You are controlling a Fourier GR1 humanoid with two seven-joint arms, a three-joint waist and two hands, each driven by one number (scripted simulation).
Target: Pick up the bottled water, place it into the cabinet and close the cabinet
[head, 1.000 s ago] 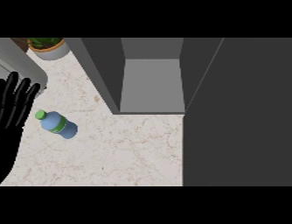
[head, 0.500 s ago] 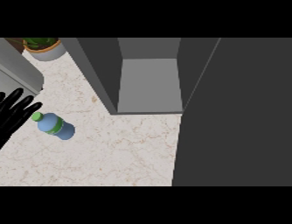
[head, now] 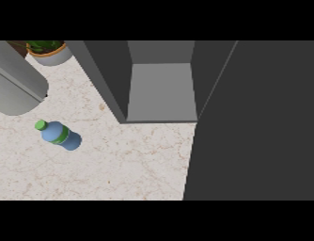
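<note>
Since half a second ago, our black robot hand is gone from the 9 o'clock edge of the head view; now only a grey appliance [head: 7,80] shows at about 10 o'clock. Neither robot hand is visible, so we cannot tell if they are released or clenched.

We see one bottled water [head: 59,134] on the counter [head: 104,169], at about 8 o'clock. It has a blue body, a green band and a green cap, and it looks tilted or lying, with the cap toward 10 o'clock; we cannot tell which. Nothing touches it.

We judge it to be light and rather stiff, but smooth and round, so it can slip or roll away. The best place to take it is around the middle of the body, near the band, not at the narrow cap.

We count one cabinet [head: 160,89] at 12 o'clock, its door [head: 264,122] open at 3 o'clock, and one potted plant [head: 49,51] at 11 o'clock.
</note>
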